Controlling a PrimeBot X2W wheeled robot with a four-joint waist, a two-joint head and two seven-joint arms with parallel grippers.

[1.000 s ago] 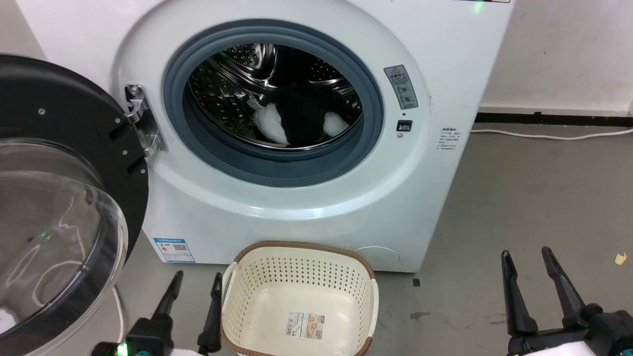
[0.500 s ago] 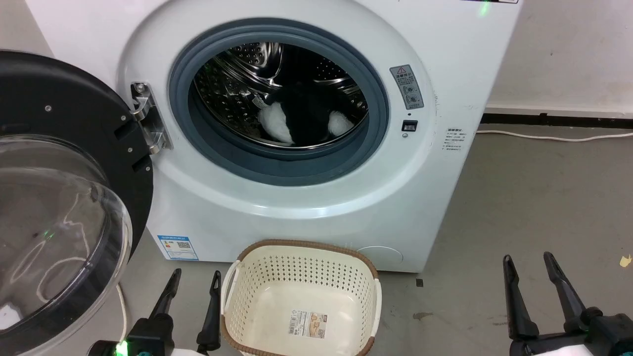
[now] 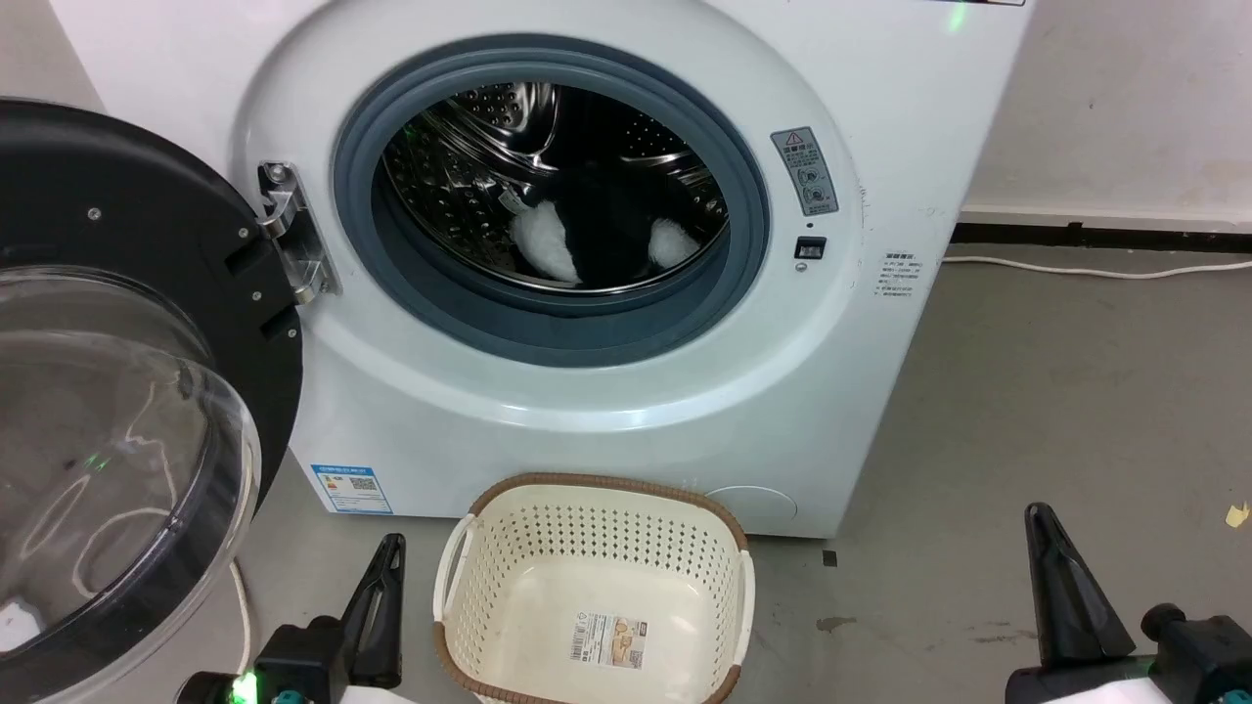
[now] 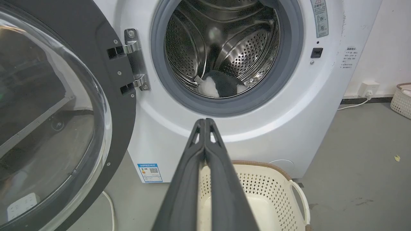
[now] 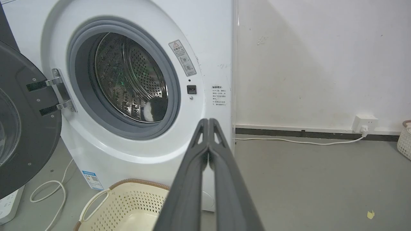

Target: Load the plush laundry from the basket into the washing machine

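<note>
The black and white plush laundry (image 3: 597, 240) lies inside the steel drum of the washing machine (image 3: 606, 391); it also shows low in the drum as plush laundry (image 4: 220, 87) and plush laundry (image 5: 154, 109). The cream basket (image 3: 460, 587) stands on the floor before the washer with nothing but a label on its bottom. My left gripper (image 3: 383, 577) is shut and empty just left of the basket (image 4: 273, 189). My right gripper (image 3: 1045, 548) is shut and empty, well to the right of the basket (image 5: 128, 205).
The washer's black-rimmed domed door (image 3: 117, 411) stands wide open at the left. A white cable (image 3: 1095, 269) runs along the wall's base to a socket (image 5: 364, 123). Another pale basket (image 4: 401, 99) sits by the far right wall. Grey floor (image 3: 1056, 391) lies to the right.
Both grippers have gone from open to shut, fingers now pressed together. The head view shifted slightly between the first two frames; plush and basket stay put.
</note>
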